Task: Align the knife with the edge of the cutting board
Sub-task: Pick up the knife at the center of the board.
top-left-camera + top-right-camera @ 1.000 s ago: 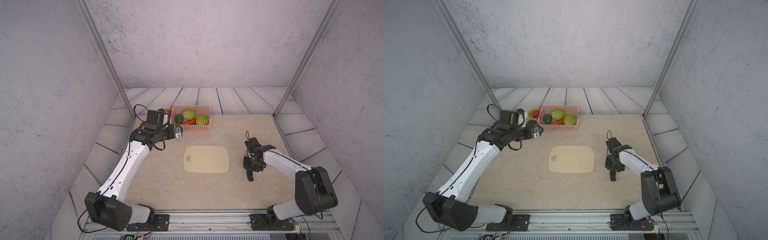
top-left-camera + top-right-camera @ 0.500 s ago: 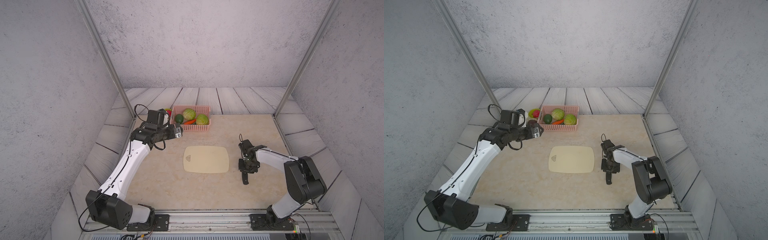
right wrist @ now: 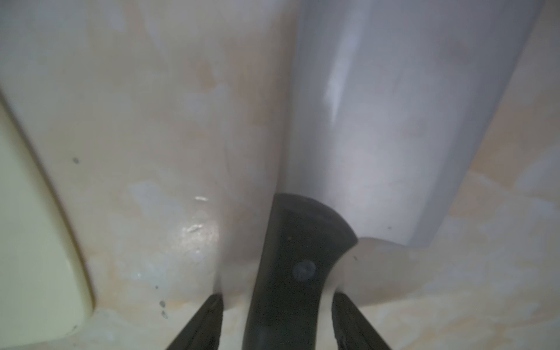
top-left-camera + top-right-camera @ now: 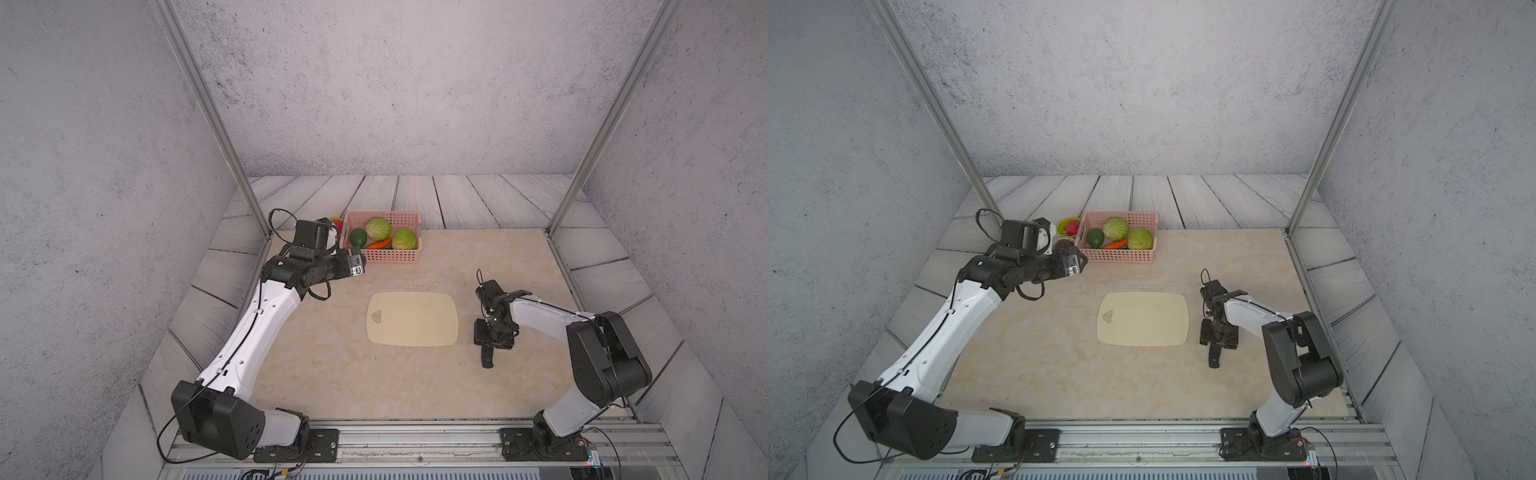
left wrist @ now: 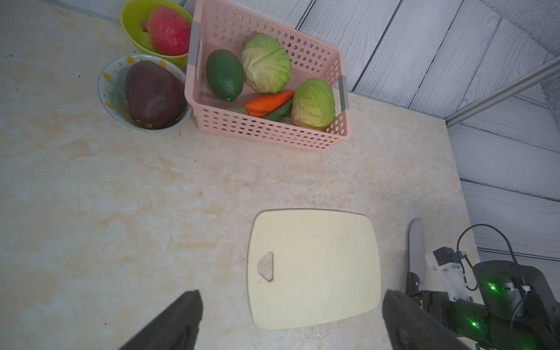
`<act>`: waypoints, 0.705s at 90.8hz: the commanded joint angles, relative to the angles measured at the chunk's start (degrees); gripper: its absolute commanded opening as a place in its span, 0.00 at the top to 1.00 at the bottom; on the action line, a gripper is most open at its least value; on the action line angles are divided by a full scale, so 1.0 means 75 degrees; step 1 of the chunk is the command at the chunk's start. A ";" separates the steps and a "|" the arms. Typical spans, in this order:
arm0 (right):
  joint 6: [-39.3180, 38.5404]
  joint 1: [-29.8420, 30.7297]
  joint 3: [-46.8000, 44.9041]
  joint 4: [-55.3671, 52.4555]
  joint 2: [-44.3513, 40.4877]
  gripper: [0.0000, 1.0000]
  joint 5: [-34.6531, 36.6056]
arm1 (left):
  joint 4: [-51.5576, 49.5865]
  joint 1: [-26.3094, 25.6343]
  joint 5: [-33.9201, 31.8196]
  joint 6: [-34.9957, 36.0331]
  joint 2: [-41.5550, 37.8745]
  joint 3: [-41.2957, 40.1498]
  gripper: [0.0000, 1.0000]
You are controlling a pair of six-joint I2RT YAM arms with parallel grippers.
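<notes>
Knife (image 3: 378, 121) is lying approx parallel at 3 o'clock of cutting board (image 4: 412, 318) — nearly done imo; my R gripper (image 3: 277, 303) is straddling handle, unclamped; L gripper (image 5: 292, 295) wide.

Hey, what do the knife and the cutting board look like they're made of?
The knife: its blade looks like satin grey steel, given the dull sheen and soft highlight; its handle is matte black with a rivet, probably plastic, possibly wood. The cutting board: pale cream, thin and smooth with rounded corners, most likely plastic.
</notes>
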 commanded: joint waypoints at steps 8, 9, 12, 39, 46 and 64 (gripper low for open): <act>0.0132 0.0105 -0.0351 -0.0437 -0.0086 0.34 -0.0294 | 0.0077 0.0069 0.0070 -0.0035 0.0036 -0.0091 0.02; 0.0133 0.0113 -0.0366 -0.0440 -0.0097 0.34 -0.0297 | 0.0081 0.0069 0.0071 -0.0030 0.0036 -0.0088 0.02; 0.0148 0.0125 -0.0408 -0.0445 -0.0143 0.34 -0.0306 | 0.0082 0.0069 0.0084 -0.0034 0.0030 -0.0087 0.02; 0.0300 0.0348 -0.0604 -0.0379 -0.0251 0.40 -0.0397 | 0.0078 0.0081 0.0094 -0.0038 0.0036 -0.0089 0.02; 0.0342 0.0382 -0.0592 -0.0358 -0.0232 0.42 -0.0422 | 0.0083 0.0080 0.0105 -0.0047 0.0036 -0.0091 0.02; 0.0280 0.0406 -0.0367 -0.0490 -0.0082 0.44 -0.0331 | 0.0084 0.0080 0.0118 -0.0049 0.0059 -0.0085 0.02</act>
